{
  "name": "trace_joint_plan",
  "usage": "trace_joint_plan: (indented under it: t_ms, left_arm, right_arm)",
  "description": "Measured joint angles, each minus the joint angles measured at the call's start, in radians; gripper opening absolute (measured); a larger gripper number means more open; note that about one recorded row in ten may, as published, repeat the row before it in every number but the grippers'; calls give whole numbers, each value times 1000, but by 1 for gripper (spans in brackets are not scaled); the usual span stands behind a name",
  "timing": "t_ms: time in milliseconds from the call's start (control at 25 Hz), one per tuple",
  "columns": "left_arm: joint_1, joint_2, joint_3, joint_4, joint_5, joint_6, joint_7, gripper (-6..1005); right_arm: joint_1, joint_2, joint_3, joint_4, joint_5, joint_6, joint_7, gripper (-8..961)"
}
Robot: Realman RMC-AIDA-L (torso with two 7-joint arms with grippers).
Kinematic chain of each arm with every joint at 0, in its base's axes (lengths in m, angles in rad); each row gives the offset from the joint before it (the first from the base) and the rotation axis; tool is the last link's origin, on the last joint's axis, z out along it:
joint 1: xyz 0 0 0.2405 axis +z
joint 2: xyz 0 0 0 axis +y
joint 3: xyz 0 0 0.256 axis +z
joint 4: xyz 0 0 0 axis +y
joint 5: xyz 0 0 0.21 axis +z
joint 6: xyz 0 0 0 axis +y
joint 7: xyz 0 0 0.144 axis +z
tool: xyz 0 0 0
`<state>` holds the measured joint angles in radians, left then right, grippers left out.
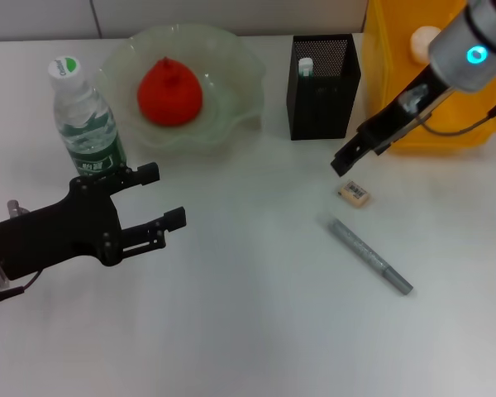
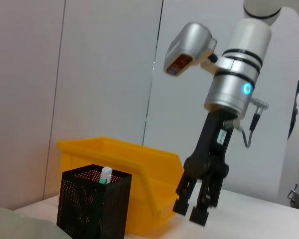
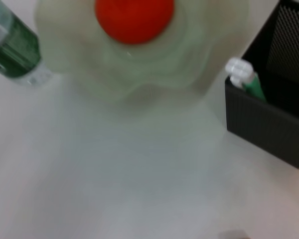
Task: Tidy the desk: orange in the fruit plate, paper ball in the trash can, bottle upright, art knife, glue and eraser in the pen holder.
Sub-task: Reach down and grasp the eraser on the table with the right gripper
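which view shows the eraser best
The head view: the eraser lies in full sight on the desk, just below the right gripper and above the art knife. The left wrist view looks across at the right gripper and the pen holder, not the eraser. The right wrist view does not clearly show it.

The yellow plastic bin (image 1: 430,91) beside the black mesh pen holder (image 1: 322,87) is cut off at the head view's top edge and partly hidden by the right arm. The label print on the small eraser (image 1: 355,193) is too small to read.
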<state>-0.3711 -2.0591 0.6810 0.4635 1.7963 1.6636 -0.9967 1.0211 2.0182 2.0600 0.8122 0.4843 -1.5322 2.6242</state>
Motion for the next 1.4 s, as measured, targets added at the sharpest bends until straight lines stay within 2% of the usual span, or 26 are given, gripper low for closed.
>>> trace_joint_plan:
  t_ms: [320, 640, 1400]
  left_arm:
    - [-5, -2, 0, -2, 0, -9, 0, 785]
    - [-9, -3, -1, -1, 0, -14, 0, 785]
    - [-11, -4, -1, 0, 0, -17, 0, 785]
  right_arm:
    - [25, 30, -104, -90, -20, 95, 15, 791]
    - [31, 57, -114, -106, -118, 134, 44, 780]
    - [33, 67, -218, -132, -126, 198, 51, 755]
